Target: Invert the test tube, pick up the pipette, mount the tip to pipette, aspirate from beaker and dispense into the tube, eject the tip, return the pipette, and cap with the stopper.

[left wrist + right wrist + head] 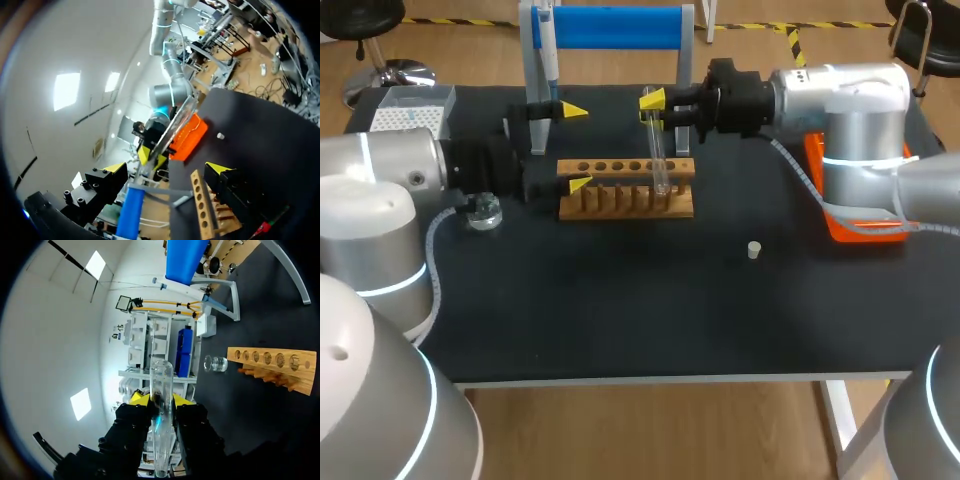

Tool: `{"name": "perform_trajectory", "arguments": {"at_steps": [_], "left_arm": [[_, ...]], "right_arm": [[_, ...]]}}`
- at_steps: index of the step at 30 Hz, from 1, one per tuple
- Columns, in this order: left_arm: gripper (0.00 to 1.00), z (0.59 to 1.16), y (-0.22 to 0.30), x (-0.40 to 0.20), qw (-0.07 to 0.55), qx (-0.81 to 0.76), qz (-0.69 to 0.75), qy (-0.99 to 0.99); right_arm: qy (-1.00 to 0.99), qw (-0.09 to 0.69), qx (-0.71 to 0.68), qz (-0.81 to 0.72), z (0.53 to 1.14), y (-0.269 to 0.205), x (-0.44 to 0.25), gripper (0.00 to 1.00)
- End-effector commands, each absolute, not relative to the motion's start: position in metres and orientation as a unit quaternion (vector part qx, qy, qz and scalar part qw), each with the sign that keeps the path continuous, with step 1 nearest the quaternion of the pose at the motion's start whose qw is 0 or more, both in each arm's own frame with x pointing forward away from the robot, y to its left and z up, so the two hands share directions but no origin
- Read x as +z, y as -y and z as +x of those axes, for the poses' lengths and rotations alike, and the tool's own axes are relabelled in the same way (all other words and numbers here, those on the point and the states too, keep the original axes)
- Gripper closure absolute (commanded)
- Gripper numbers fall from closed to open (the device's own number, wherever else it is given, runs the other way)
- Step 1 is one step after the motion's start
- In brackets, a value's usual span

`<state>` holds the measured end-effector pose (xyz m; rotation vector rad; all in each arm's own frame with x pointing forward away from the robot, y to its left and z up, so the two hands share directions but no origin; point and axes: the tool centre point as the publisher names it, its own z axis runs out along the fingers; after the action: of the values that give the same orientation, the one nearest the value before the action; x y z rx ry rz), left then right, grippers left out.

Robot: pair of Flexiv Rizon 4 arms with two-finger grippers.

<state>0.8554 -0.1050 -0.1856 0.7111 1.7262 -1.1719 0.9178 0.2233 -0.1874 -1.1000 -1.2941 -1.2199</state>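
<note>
Glass test tube (pixel 658 160), roughly level above the holed wooden rack (pixel 625 205), sits clamped in the right gripper (pixel 655 110); left gripper (pixel 575 147) gapes.

My head camera looks steeply down from high on the near side of the wooden rack (pixel 626 188), while the wrist cameras sit close, the left facing along it from its left end, the right facing back from its right, all sharing it.

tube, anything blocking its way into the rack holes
Nothing visible does. The tube is roughly level in the right gripper, right over the rack, and the holes that show look empty. The left gripper stands open by the rack's left end, apart from the tube.
</note>
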Motion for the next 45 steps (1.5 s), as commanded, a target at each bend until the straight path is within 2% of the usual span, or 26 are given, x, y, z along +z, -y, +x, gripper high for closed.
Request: {"name": "perform_trajectory", "arguments": {"at_steps": [1,6,11,23,45], "left_arm": [[0.00,0.847,0.112,-0.192,0.556,-0.455,0.340,-0.607],[0.00,0.842,0.124,-0.186,0.590,-0.444,0.392,-0.548],[0.00,0.838,0.141,-0.180,0.597,-0.431,0.433,-0.520],[0.00,0.827,0.187,-0.180,0.555,-0.425,0.493,-0.518],[0.00,0.828,0.215,-0.182,0.522,-0.447,0.513,-0.514]], "right_arm": [[0.536,0.501,-0.504,-0.456,0.918,-0.223,-0.187,1.00],[0.536,0.501,-0.504,-0.456,0.918,-0.223,-0.187,1.00],[0.536,0.501,-0.504,-0.456,0.918,-0.223,-0.187,1.00],[0.536,0.501,-0.504,-0.456,0.918,-0.223,-0.187,1.00],[0.536,0.501,-0.504,-0.456,0.918,-0.223,-0.187,1.00]]}}
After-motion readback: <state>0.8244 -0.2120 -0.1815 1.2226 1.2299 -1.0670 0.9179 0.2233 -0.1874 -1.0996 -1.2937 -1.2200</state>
